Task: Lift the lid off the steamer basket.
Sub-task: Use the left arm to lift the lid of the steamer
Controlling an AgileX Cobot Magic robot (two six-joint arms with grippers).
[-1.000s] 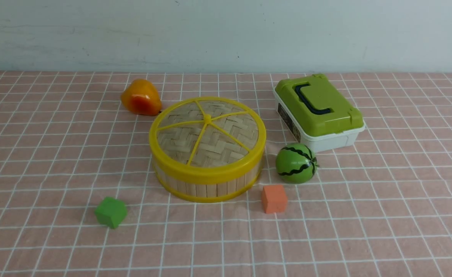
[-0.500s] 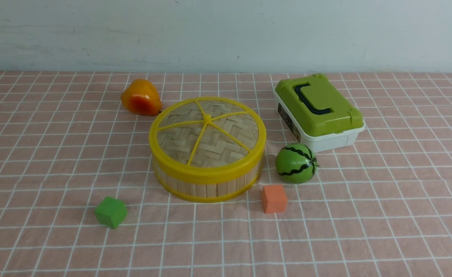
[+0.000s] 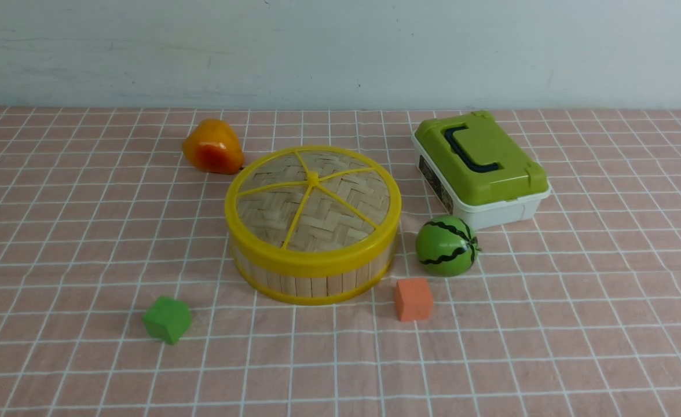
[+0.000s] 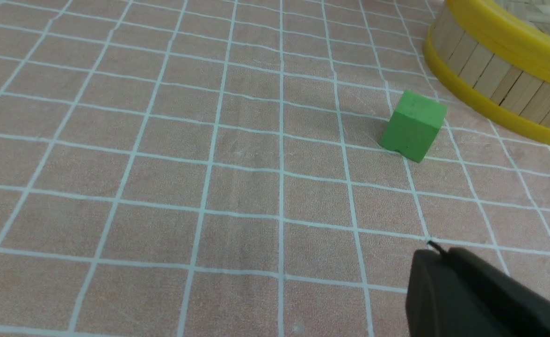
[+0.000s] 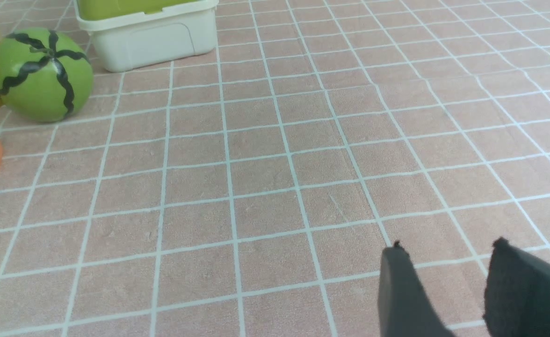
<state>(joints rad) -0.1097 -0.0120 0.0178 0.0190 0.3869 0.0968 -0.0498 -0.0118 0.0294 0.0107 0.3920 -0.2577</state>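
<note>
White lines make squares all over the pink-brown bench (image 3: pixel 607 324), and its far edge meets a pale wall (image 3: pixel 340 52). Near the middle, toward the back, sits the round steamer basket (image 3: pixel 318 285). Its flat lid (image 3: pixel 340 214) is on top, with a yellow rim all around. An orange pear (image 3: pixel 213 146) is close behind its left side. To the right, a green striped ball (image 3: pixel 446 246) sits just beside a white box with a green top (image 3: pixel 482 168). An orange block (image 3: pixel 414 299) is near the basket's front right, and a green block (image 3: pixel 167 319) is out front on the left. Wide bare bench lies along the front and both sides. The left claw (image 4: pixel 436 248) is pinched shut on nothing. The right claw (image 5: pixel 448 245) is open and empty, over bare bench.
</note>
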